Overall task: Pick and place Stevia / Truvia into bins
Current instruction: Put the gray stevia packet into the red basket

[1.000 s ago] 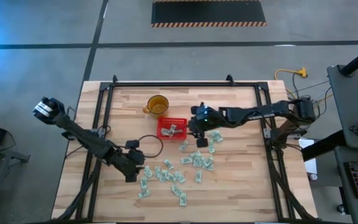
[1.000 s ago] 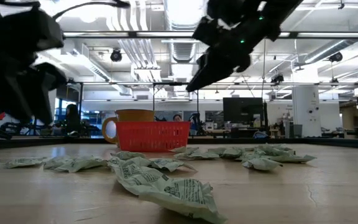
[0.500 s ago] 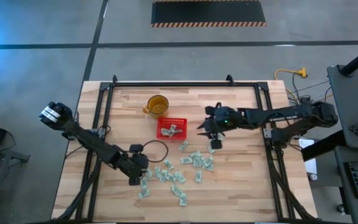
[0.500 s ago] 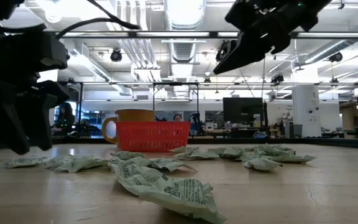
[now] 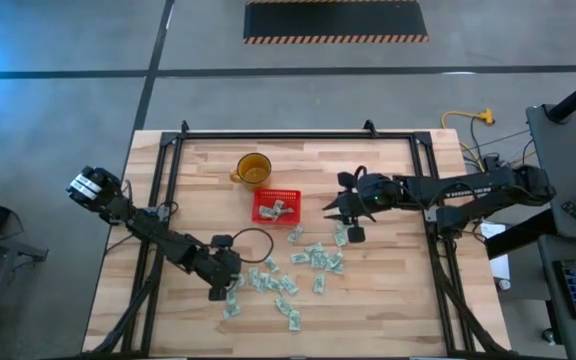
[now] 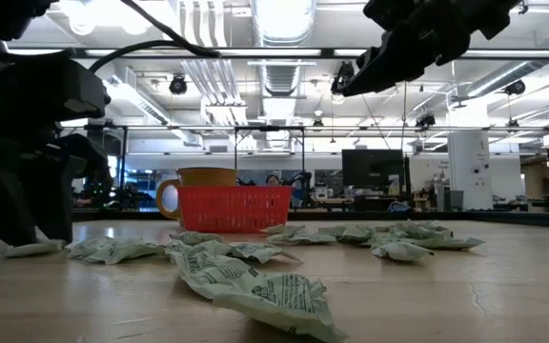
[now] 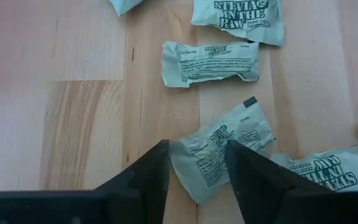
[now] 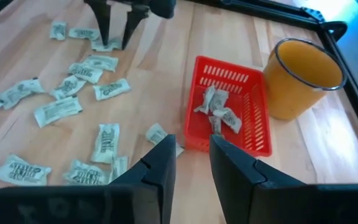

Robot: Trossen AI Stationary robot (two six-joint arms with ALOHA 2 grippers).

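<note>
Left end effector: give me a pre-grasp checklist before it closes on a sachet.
1. Left end effector open: ok.
2. Sachet lies between its fingers: ok.
3. Fingers down at the table: ok, going by the low view.
4. Only one sachet in the gap: ok; the neighbouring sachet lies outside it.
5. Red basket has room: ok, few sachets inside.
6. Right end effector off the basket: ok, beside it, open, empty.

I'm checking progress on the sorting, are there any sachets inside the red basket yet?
Yes, the right wrist view shows a few pale green sachets lying inside the red basket, beside the amber cup.
</note>
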